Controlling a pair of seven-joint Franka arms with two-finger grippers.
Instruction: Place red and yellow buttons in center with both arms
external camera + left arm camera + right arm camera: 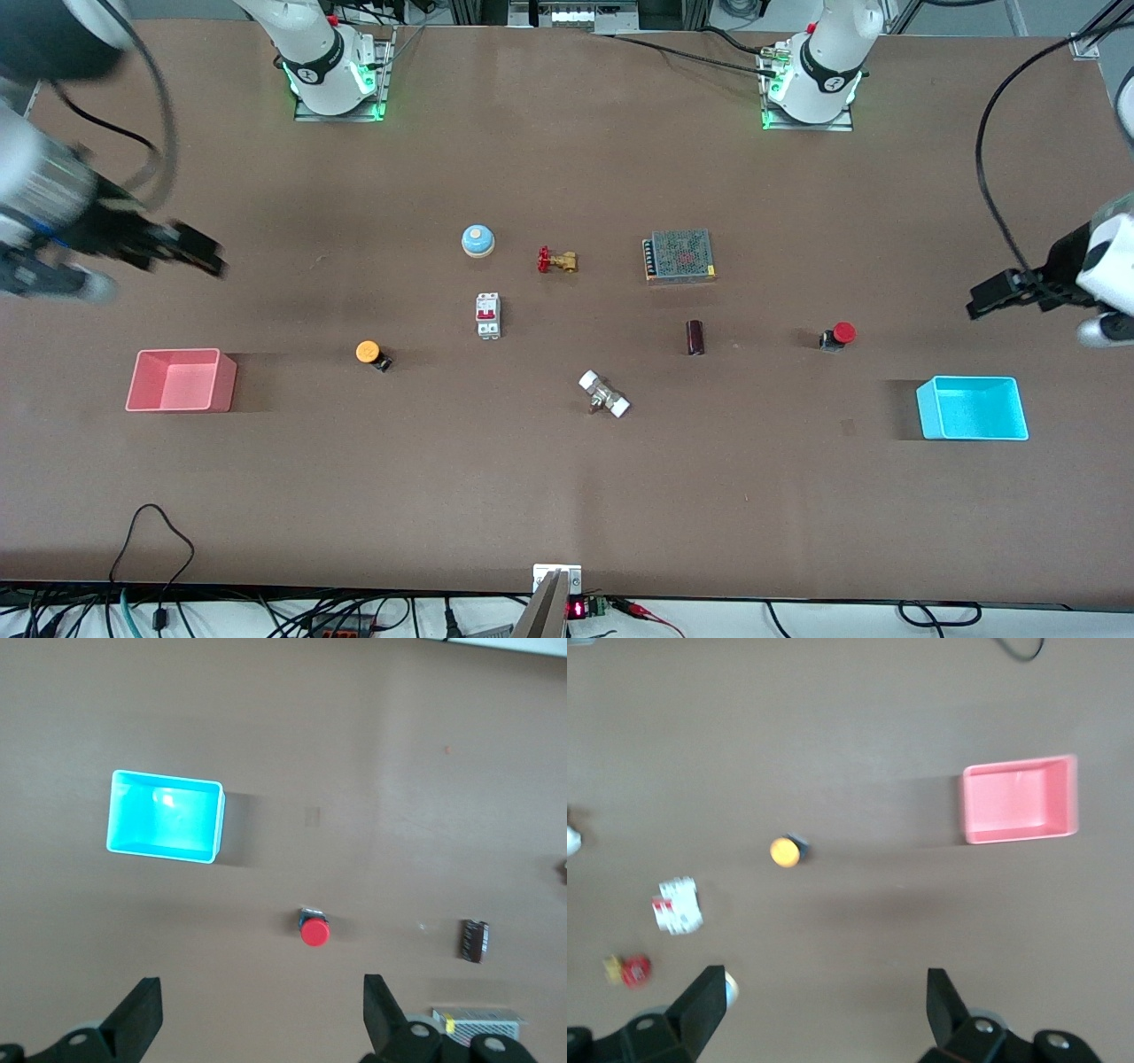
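Note:
The red button [839,335] stands on the brown tabletop [567,496] toward the left arm's end, and shows in the left wrist view [314,931]. The yellow button [370,354] stands toward the right arm's end, and shows in the right wrist view [786,851]. My left gripper [976,301] hangs open and empty over bare table at its end [261,1010]. My right gripper [208,254] hangs open and empty over bare table at its end [824,1005].
A pink bin [180,380] sits beside the yellow button, a cyan bin [972,408] beside the red one. Mid-table lie a blue bell [477,240], brass valve [556,260], power supply [679,255], breaker [488,315], dark cylinder [695,337] and white-ended fitting [604,393].

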